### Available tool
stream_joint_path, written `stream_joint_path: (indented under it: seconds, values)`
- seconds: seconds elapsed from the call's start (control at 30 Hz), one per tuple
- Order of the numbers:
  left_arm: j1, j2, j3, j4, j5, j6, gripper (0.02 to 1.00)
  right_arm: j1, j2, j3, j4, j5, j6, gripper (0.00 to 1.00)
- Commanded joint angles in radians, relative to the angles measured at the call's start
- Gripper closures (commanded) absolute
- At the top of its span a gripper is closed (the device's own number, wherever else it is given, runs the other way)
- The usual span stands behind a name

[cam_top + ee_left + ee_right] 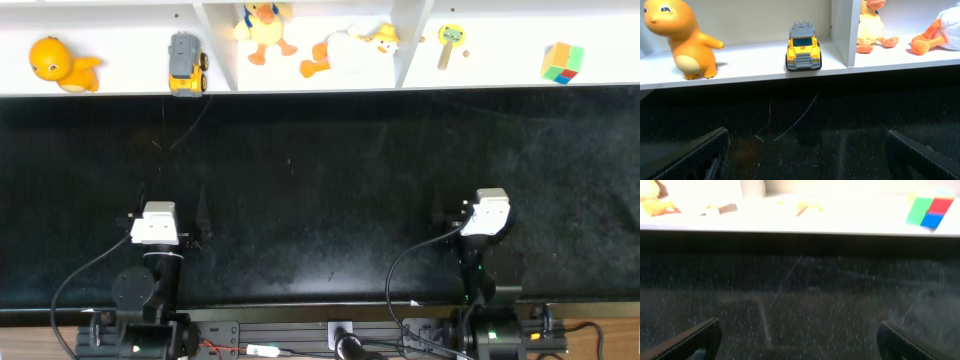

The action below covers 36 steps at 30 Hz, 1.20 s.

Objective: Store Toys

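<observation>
Nearest the bases, the left gripper (806, 134) hangs well above the mat (320, 180) with its jaws spread wide and nothing between them. The right gripper (799, 324) is the same: fingers apart, empty, well above the mat. Both sit close to their own bases, well apart from each other, and both face straight up the table.

The mat between the grippers and the shelf (300, 88) carries no toy that I can see (only a few pale scuffs). Everything that counts lies dead ahead of the grippers, across the mat, on the shelf along the far edge.

In the left bay, in line with the left gripper, stands the truck (803, 47). It is upright at the shelf's front lip, nose toward the gripper, so its long axis runs along the line of approach and not across it. The orange figure (687, 42) stands farther out in the same bay, well apart from the truck. The left arm is plainly the nearer one for both.

In the middle bay one duck (265, 28) sits upright and a second duck (345, 52) lies on its side beside it; this bay is about equally far from either arm.

In the right bay are a small stick toy (450, 42), possibly a rattle though too small to be sure, and the cube (562, 62) farther out. The right arm is nearer to these.

With every toy on the shelf, storing looks finished.
</observation>
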Motion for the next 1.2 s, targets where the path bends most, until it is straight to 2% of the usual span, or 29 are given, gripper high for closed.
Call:
stream_joint_path:
  seconds: [0.03, 0.17, 0.3, 1.2]
  values:
    - [-0.004, -0.010, -0.001, -0.003, 0.002, 0.016, 0.020, 0.019, -0.097, -0.004, 0.010, 0.003, -0.042, 0.005]
    - [-0.004, -0.010, -0.001, -0.002, 0.002, 0.016, 0.020, 0.006, -0.161, -0.010, 0.026, 0.005, -0.090, 0.005]
    - [-0.004, -0.010, -0.001, -0.003, 0.002, 0.016, 0.020, -0.010, -0.167, -0.052, 0.121, 0.005, -0.089, 0.005]
    - [-0.004, -0.010, -0.001, -0.003, 0.002, 0.016, 0.020, -0.009, -0.166, -0.050, 0.114, 0.003, -0.085, 0.005]
